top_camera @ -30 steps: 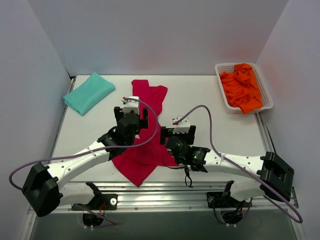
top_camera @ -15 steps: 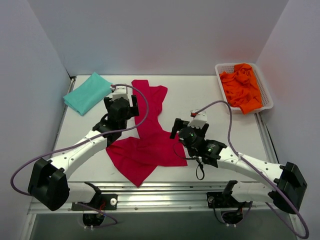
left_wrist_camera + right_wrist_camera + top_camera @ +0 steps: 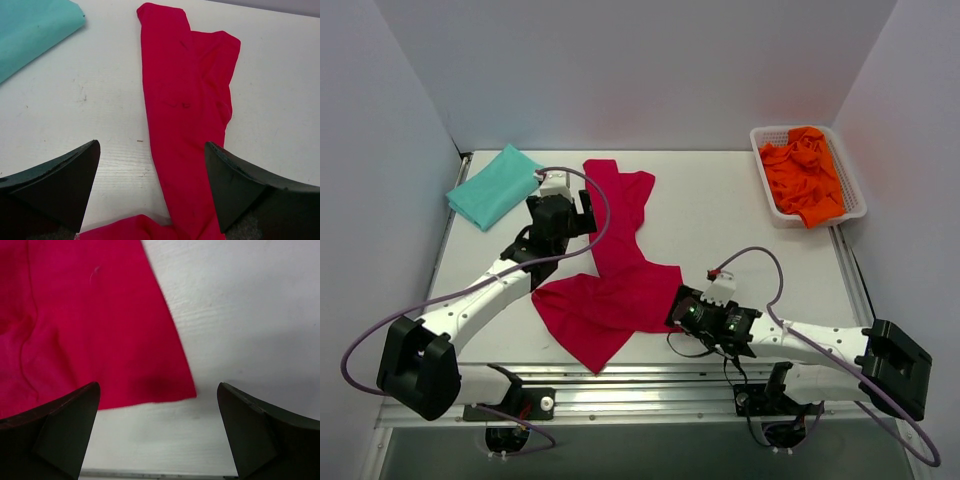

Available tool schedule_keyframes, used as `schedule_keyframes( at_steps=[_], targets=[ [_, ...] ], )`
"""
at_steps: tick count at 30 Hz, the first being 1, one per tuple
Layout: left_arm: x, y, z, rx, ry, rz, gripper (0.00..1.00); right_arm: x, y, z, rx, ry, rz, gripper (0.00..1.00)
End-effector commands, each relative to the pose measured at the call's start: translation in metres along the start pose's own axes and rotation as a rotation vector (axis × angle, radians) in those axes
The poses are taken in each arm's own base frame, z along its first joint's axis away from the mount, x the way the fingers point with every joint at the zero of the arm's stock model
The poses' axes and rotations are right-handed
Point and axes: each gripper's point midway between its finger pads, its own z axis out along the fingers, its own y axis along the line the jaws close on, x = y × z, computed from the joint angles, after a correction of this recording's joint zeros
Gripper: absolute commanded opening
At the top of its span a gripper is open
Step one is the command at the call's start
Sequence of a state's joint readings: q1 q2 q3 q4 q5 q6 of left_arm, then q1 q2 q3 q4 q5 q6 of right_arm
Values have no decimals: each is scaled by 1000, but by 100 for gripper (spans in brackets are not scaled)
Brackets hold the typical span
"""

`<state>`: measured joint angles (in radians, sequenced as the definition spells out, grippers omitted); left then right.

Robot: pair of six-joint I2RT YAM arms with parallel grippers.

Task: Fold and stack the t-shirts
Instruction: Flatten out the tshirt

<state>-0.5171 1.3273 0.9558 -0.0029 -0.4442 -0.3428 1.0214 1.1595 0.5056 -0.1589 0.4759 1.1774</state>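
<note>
A crimson t-shirt [image 3: 620, 290] lies crumpled on the table, narrow at the far end and wider near the front. My left gripper [image 3: 582, 212] hovers open over the narrow part; in the left wrist view the left gripper [image 3: 151, 143] straddles the crimson t-shirt [image 3: 185, 100], holding nothing. My right gripper [image 3: 682, 310] is open low at the shirt's near right corner; in the right wrist view the crimson t-shirt's [image 3: 90, 315] corner lies between the right gripper's [image 3: 157, 384] open fingers. A folded teal t-shirt [image 3: 498, 185] rests far left. Orange t-shirts [image 3: 805, 175] are piled in the basket.
A white basket [image 3: 785, 219] stands at the far right corner. The teal t-shirt [image 3: 30, 30] shows at the upper left of the left wrist view. White walls close in the table on three sides. A metal rail runs along the near edge.
The right gripper drew back from the shirt's middle to its near right corner. The left gripper moved up and left along the narrow part. Both stayed open.
</note>
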Motion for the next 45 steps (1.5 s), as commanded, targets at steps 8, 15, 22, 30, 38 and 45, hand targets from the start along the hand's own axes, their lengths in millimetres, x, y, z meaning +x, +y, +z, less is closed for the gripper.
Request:
schedule_keyframes(
  at_steps=[8,15,22,30,38,45],
  targets=[
    [9,-5,-6,48,14,-47,94,39,-10,-5,35,-4,77,97],
    [6,1,-11,32,-7,-53,94,30,-11,-7,56,-54,61,97],
    [10,2,-5,17,2,-36,94,22,-6,-1,62,-94,34,89],
    [15,1,2,8,16,-23,94,19,10,12,60,-98,3,72],
    [15,5,3,-4,10,-20,94,14,1,8,69,-107,7,0],
    [-1,-11,40,39,31,-21,94,-29,-7,-16,74,-253,58,0]
  ],
)
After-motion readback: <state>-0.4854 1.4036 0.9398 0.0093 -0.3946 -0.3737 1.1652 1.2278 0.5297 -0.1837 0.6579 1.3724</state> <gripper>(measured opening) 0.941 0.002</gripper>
